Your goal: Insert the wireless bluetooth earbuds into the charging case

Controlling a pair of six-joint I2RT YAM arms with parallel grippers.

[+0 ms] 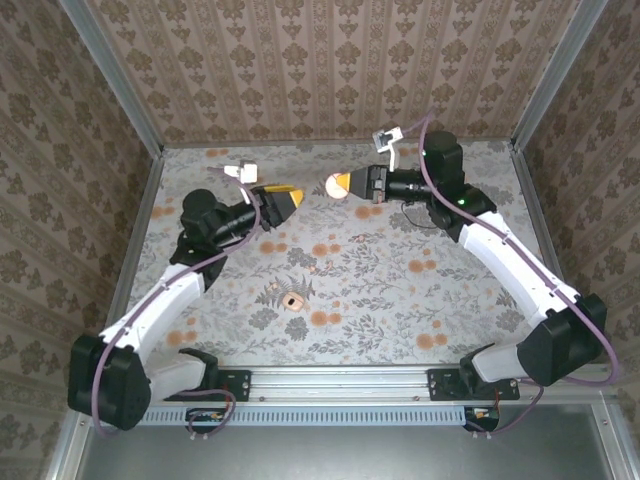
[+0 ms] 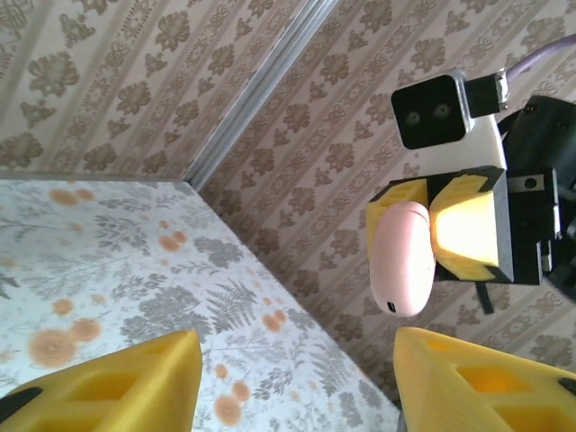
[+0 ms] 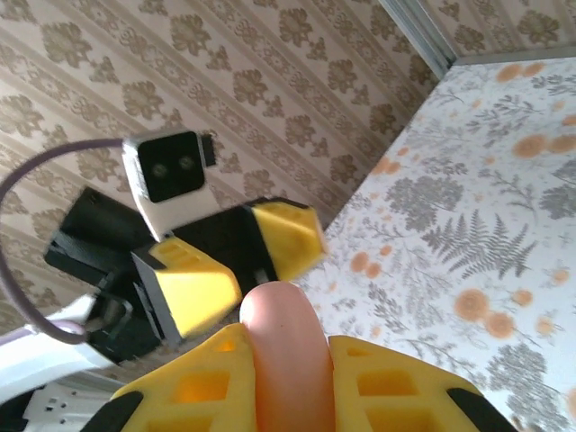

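The salmon-pink charging case [image 1: 333, 185] hangs in the air over the far middle of the table, and my right gripper [image 1: 347, 186] is shut on it. In the right wrist view the case [image 3: 283, 346] sits edge-on between the yellow fingers [image 3: 193, 387]. My left gripper [image 1: 292, 197] faces it from the left, a short gap away, open and holding nothing. From the left wrist the case [image 2: 403, 256] shows ahead and to the right, beyond that gripper's spread fingertips [image 2: 297, 360]. A small tan piece that looks like an earbud [image 1: 292, 300] lies on the table's middle.
The floral tablecloth [image 1: 400, 300] covers the table, with patterned walls on three sides and metal corner posts [image 1: 120, 90]. The arms' bases are mounted on a rail [image 1: 340, 380] along the near edge. Both grippers are raised off the surface near the back wall.
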